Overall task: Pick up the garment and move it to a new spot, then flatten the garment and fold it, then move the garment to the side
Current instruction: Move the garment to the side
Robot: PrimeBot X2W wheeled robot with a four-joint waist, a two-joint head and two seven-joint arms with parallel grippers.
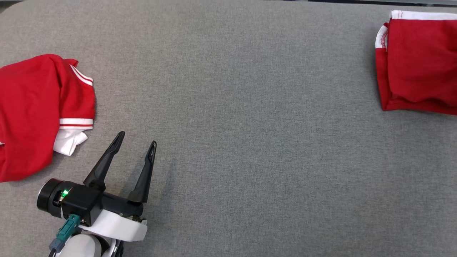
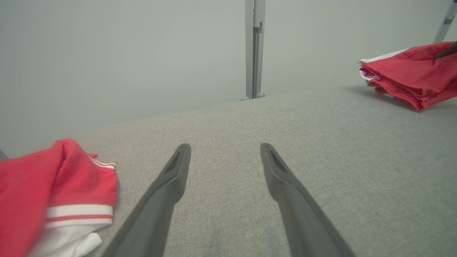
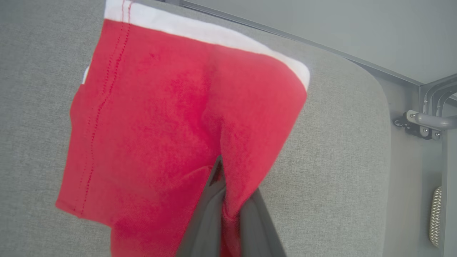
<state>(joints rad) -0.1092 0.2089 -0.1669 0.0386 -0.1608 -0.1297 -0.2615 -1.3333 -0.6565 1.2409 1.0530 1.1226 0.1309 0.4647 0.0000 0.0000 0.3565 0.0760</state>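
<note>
- Head view: the folded garment [image 1: 417,60] lies at the far right corner of the bench [image 1: 250,125]. A crumpled red shirt [image 1: 32,107] sits at the left edge, and the left gripper [image 1: 137,138] hovers near it, jaws spread and empty.
- Left wrist view: both fingers stand wide apart over bare bench, with that shirt just to their left.
- Right wrist view: the right gripper [image 3: 225,185] is pinched shut on a ridge of the folded garment. Folding looks done and the move aside nearly so; only letting go seems left.

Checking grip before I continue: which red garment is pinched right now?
The folded red garment at far right, in the right gripper; the crumpled striped-sleeve garment lies free.
</note>
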